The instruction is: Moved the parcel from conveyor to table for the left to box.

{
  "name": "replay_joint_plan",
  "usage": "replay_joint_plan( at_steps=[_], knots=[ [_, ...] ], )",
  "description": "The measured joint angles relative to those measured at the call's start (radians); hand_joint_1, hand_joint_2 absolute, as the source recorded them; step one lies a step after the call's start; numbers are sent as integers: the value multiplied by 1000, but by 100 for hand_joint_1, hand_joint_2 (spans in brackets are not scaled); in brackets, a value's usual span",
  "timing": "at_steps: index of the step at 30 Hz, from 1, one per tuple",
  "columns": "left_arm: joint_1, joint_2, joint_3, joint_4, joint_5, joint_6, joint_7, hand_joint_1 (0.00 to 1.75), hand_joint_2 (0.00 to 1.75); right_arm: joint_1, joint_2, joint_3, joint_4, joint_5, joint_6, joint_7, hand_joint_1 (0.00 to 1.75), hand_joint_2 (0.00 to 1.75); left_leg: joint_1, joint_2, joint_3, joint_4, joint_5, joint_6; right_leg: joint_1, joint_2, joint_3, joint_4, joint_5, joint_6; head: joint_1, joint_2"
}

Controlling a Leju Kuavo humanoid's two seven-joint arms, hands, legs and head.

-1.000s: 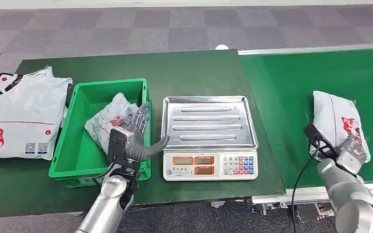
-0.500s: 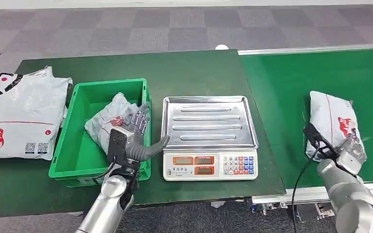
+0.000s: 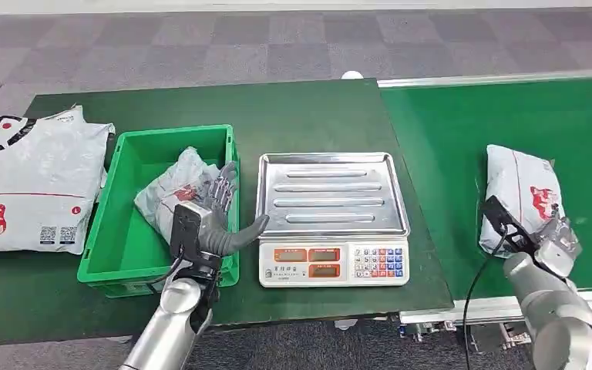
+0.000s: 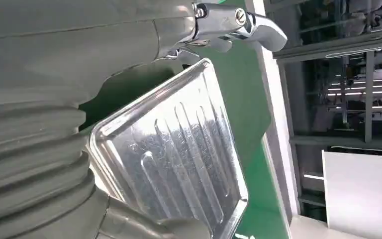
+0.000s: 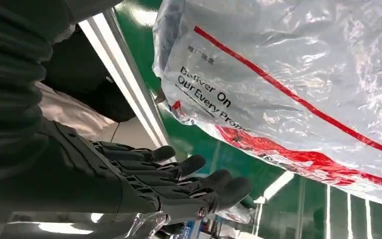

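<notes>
Parcel (image 3: 519, 193) lies on the conveyor (image 3: 447, 139) at the frame's right, your right hand (image 3: 556, 240) just beside it with fingers spread and empty, so slide them beneath its near end and grip firmly before lifting toward the bench (image 3: 293, 108).

A parcel-sorting station in a logistics workspace: a green conveyor (image 3: 524, 131) at the frame's right, an electronic weighing scale (image 3: 333, 218) at centre, a green crate (image 3: 139, 223) and printed courier bags (image 3: 27, 181) at left, grey carpet tiles (image 3: 200, 46) across the top.

Table (image 3: 301, 116) with crate (image 3: 123, 247), scale (image 3: 331, 262), bags (image 3: 31, 177).
</notes>
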Motion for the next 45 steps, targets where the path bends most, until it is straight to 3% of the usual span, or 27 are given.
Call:
replay_joint_plan(
  at_steps=[16,18,22,26,38,39,42,43,45],
  knots=[
    [6,3,5,-9,0,0,-3,0,175,-2,0,-3,0,-10,11,-7,0,175,0,0,0,0,0,0,0,0,0,0,0,0,0,0],
    [7,3,6,-12,0,0,-5,0,175,-6,0,-6,1,-24,51,-5,0,175,0,0,0,0,0,0,0,0,0,0,0,0,0,0],
    [5,3,6,-10,5,-16,-5,0,175,-17,0,-42,8,-89,308,29,0,175,0,0,0,0,0,0,0,0,0,0,0,0,0,0],
    [5,5,6,-8,10,-21,-7,0,175,-30,-9,-55,11,-82,443,65,0,175,0,0,0,0,0,0,0,0,0,0,0,0,0,0],
    [29,13,6,-38,17,-21,-5,0,175,-55,-16,-57,16,-66,517,68,0,175,0,0,0,0,0,0,0,0,0,0,0,0,0,0],
    [31,14,6,-41,17,-21,-5,0,175,-56,-16,-57,16,-65,517,68,33,175,0,0,0,0,0,0,0,0,1,0,0,0,0,0],
    [40,16,6,-50,17,-18,-3,0,175,-57,-16,-57,16,-61,499,67,33,175,0,0,0,0,0,0,0,0,1,0,0,0,0,0],
    [44,17,6,-55,17,-18,-2,0,175,-57,-16,-57,16,-58,487,64,175,175,0,0,0,0,0,0,0,0,1,0,0,0,0,0],
    [49,18,6,-63,18,-15,3,0,175,-59,-16,-57,16,-54,462,60,175,175,0,0,0,0,0,0,0,0,1,0,0,0,0,0]
  ],
)
